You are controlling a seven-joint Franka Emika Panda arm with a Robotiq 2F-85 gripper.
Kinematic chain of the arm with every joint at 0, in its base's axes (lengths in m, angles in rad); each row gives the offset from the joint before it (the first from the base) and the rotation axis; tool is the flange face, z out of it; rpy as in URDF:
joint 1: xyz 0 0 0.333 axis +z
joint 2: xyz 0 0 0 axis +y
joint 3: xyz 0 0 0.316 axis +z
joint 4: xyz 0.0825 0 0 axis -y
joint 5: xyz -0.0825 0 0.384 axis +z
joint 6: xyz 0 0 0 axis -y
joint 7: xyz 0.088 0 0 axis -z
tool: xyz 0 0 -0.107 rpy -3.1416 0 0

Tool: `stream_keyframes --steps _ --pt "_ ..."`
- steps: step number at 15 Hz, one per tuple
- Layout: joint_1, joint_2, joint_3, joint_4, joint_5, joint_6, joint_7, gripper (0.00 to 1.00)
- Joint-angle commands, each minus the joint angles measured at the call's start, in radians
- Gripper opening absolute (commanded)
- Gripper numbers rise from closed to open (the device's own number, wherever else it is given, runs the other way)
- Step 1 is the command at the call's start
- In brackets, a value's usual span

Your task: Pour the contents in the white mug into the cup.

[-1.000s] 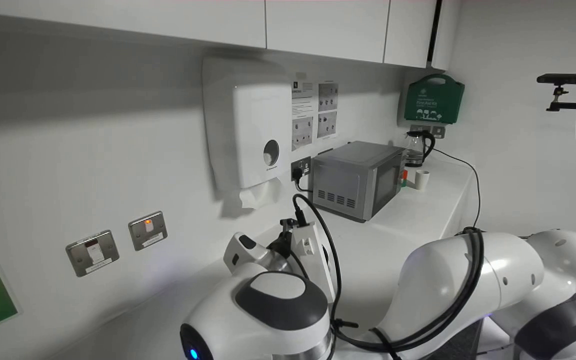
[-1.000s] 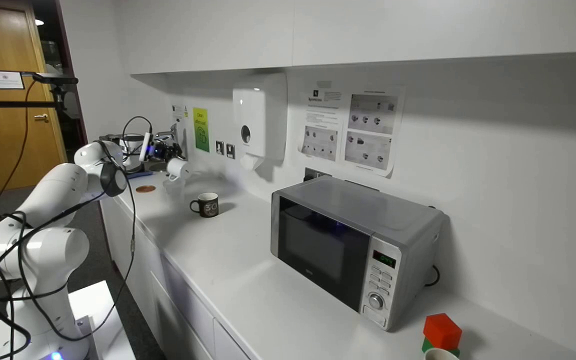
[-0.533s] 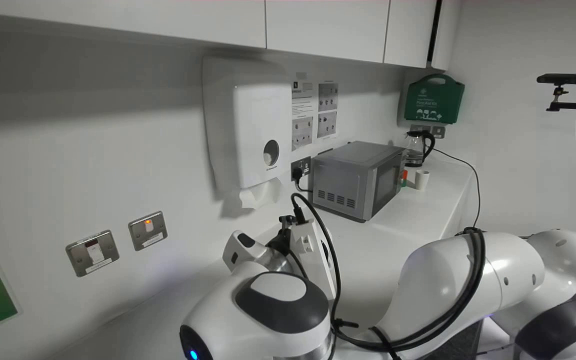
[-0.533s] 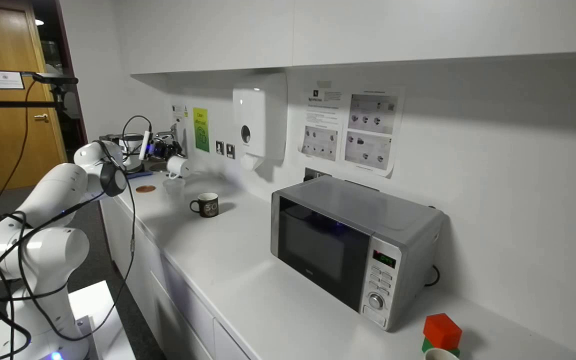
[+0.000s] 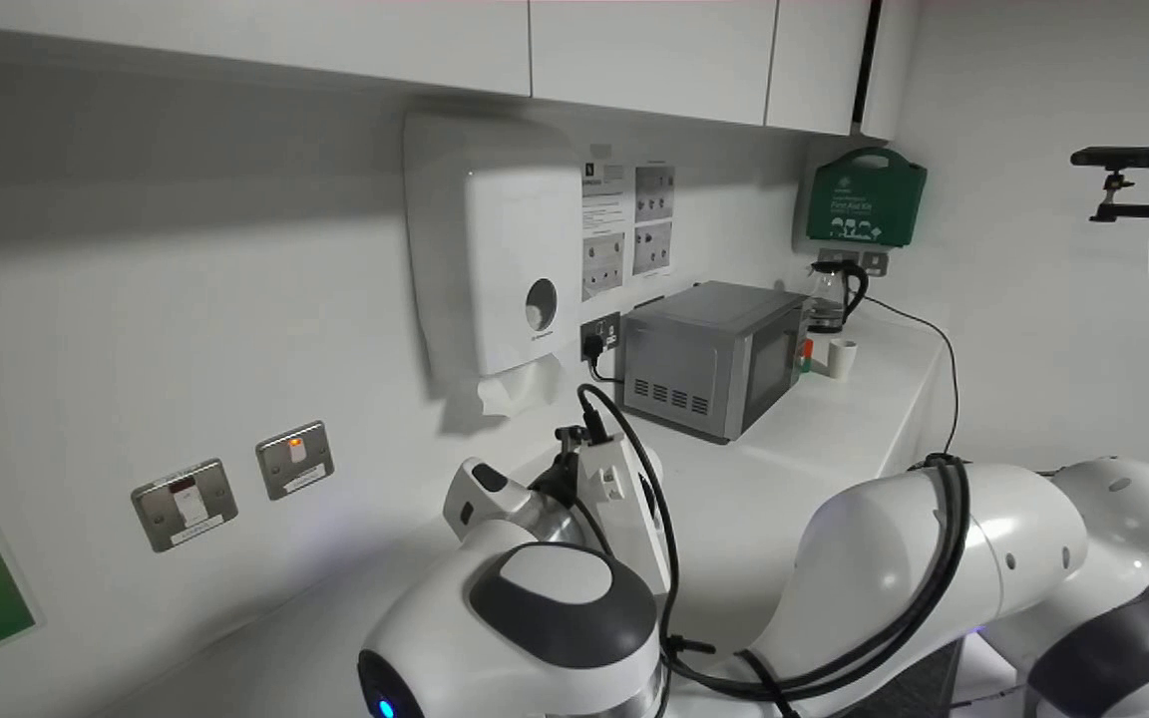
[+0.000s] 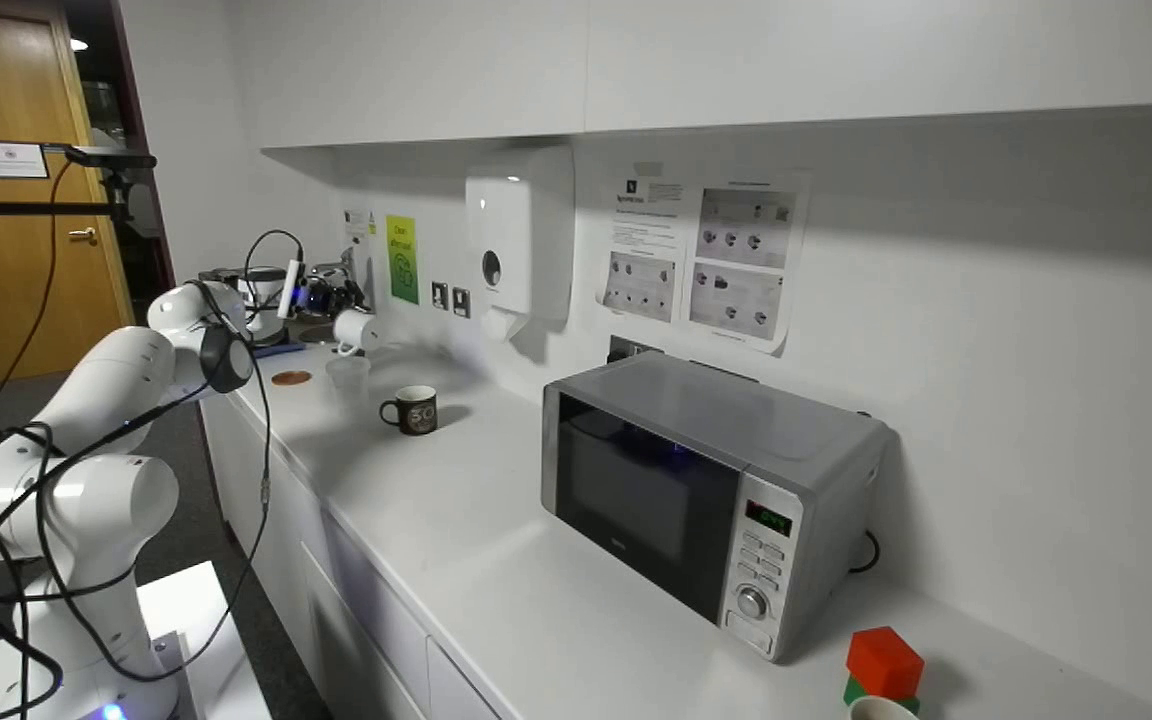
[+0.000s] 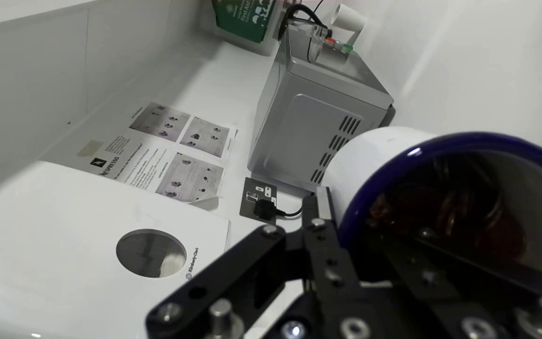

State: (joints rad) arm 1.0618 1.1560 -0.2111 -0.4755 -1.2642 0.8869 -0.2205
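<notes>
Above the far stretch of the smooth white bench [image 6: 496, 560], seen in an exterior view, the white mug [image 6: 358, 330] hangs tipped well over, its loop handle lowest, and the translucent, handleless cup [image 6: 348, 379] stands upright on the bench, apparently just below; its walls are so faint that anything inside is hard to make out, and whether the two touch I cannot tell. From the wrist, the pincer [image 7: 347, 228] shows drawn tight on the mug's wall, one black finger outside, the other reaching in past a glossy dark-blue rim [image 7: 414, 153]. Deep shadow fills the inside, where reddish-brown patches are too murky to name, and the right side runs out of view. Behind the robot arm [image 5: 574, 618] and a boxy white housing [image 5: 619, 499], in an exterior view, the fingers cannot be made out. A black mug [image 6: 417, 411] printed with a pale 50 stands near the cup, as does a flat coppery disc [image 6: 291, 378]. Farther along come the microwave [image 6: 706, 400], grey-cased with a dark glass door, and a red block [image 6: 884, 663] on a green block [image 6: 853, 690] partly hidden by a pale drinking vessel [image 6: 881, 709], itself cut off below. Crumpled paper towel [image 5: 520, 387] droops from a rounded white dispenser [image 5: 495, 239].
</notes>
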Motion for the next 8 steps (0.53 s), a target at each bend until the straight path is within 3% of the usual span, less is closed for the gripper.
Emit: stream_keyframes --steps 1,8 --pt "0.007 -0.027 -0.02 -0.012 -0.049 0.011 -0.071 0.01" --pt "0.01 -0.031 -0.022 -0.019 -0.081 0.009 -0.097 0.01"
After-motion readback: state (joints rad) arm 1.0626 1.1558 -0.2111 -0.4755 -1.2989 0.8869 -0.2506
